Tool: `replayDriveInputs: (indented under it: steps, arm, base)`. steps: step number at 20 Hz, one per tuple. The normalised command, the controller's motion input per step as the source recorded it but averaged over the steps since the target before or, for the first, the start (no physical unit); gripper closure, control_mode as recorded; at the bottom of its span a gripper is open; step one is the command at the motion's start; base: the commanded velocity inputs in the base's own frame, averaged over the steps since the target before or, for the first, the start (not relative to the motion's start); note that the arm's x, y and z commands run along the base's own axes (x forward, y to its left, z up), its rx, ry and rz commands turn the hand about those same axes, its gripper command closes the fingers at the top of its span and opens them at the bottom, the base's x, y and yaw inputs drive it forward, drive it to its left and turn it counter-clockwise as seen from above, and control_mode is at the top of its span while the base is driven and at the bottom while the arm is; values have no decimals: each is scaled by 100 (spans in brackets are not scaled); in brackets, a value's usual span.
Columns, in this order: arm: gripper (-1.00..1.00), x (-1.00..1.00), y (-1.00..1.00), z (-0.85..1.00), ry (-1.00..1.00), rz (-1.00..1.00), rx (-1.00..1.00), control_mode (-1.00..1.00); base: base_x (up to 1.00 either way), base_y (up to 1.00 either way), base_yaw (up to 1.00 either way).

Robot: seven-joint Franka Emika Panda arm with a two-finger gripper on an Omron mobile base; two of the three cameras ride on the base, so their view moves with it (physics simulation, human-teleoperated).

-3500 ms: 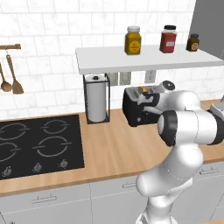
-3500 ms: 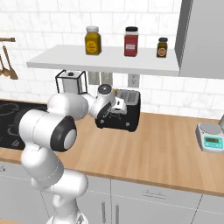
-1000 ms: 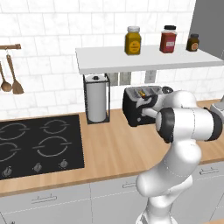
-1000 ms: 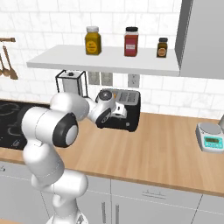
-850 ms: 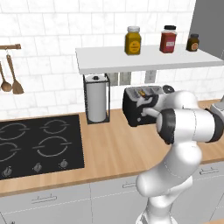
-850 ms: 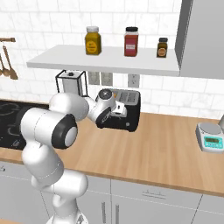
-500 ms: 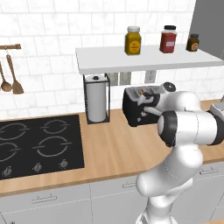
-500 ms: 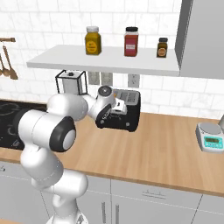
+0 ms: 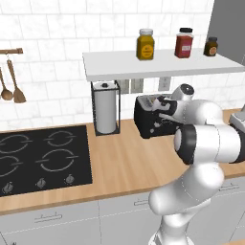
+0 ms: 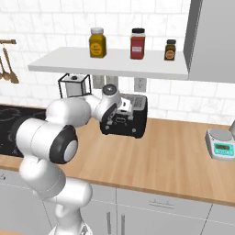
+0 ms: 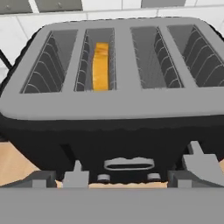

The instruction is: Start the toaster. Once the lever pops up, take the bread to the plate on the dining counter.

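Note:
The black toaster (image 9: 147,118) (image 10: 134,123) stands on the wood counter against the tiled wall, under the shelf. The hand view looks down on the toaster (image 11: 113,109) and its four top slots. The bread (image 11: 101,65) sits sunk in the second slot from the left, only its orange-tan top edge showing. A light grey lever (image 11: 129,164) sits low on the front face. My gripper (image 11: 135,168) (image 9: 161,111) (image 10: 120,110) hovers at that face, open, holding nothing, one fingertip to each side of the lever. The plate and the dining counter are out of view.
A paper towel holder (image 9: 105,107) stands left of the toaster, and a black cooktop (image 9: 40,158) lies further left. The white shelf (image 9: 158,64) with three jars hangs just above the toaster. A small scale (image 10: 221,143) sits at the far right.
My hand has risen slightly in front of the toaster over the last second. The gripper stays open and the toaster has not moved.

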Motion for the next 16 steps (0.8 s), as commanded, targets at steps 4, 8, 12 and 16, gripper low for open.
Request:
replayDriveInputs:
  steps: [4, 8, 12, 16]
  arm:
    - [-100, -6, 0, 29, -13, 0, 0, -100]
    - [-100, 0, 1, 32, -11, 0, 0, -100]
    - [-100, 0, 0, 22, -20, 0, 0, -100]
    - [-100, -2, 0, 11, -29, 0, 0, -100]
  base:
    - [0, 0, 0]
    - [0, 0, 0]
    - [0, 0, 0]
    - [0, 0, 0]
